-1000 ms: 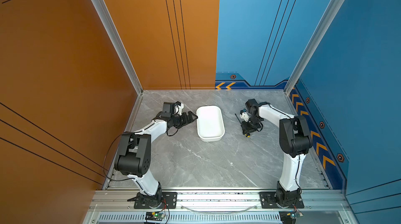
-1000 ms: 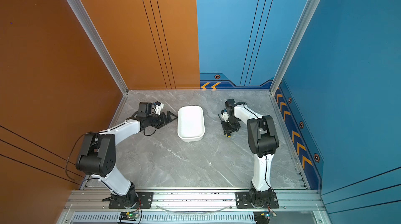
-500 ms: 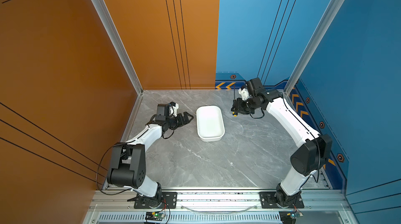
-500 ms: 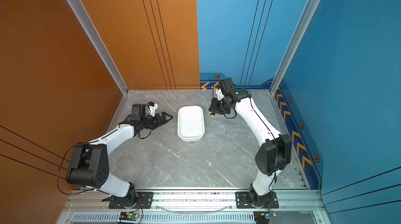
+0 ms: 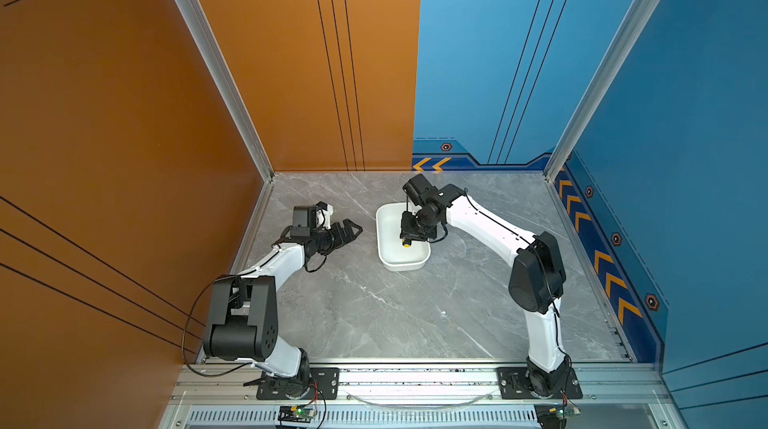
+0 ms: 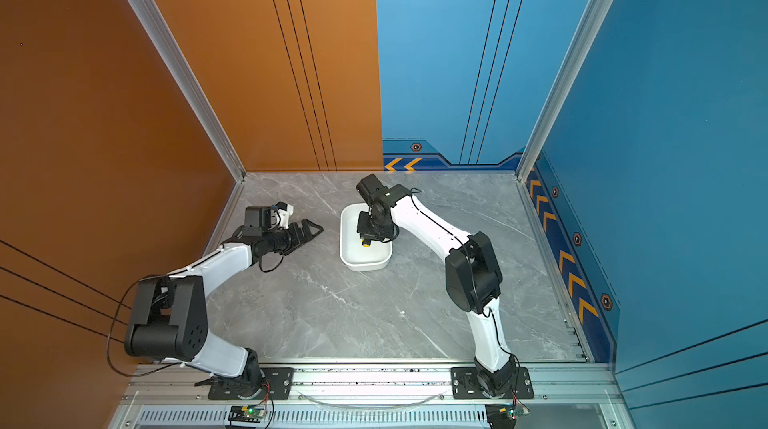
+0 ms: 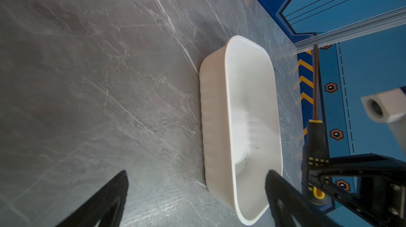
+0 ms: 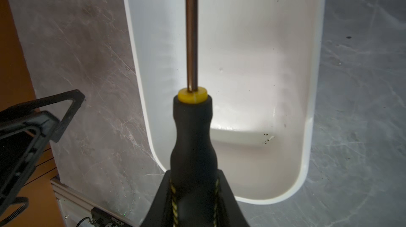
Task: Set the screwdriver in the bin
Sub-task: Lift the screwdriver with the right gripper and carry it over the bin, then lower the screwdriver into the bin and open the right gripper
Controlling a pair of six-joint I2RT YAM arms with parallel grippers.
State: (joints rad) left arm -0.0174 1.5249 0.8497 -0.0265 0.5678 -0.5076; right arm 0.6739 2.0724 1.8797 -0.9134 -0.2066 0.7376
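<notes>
Screwdriver (image 8: 193, 131) clamped in right gripper (image 8: 194, 184), above bin (image 8: 314, 72)

The grey marble-patterned table (image 5: 374, 314) carries a white bin (image 5: 401, 267). It stands flat, nearer the far edge, about midway between the side edges, long sides running far to near.

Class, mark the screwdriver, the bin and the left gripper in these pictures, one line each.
screwdriver (image 8: 193, 135): right wrist view, on the black handle.
bin (image 5: 401, 265): in a top view, on its near outer wall.
left gripper (image 7: 196, 172): left wrist view, midway between its open fingertips.
</notes>
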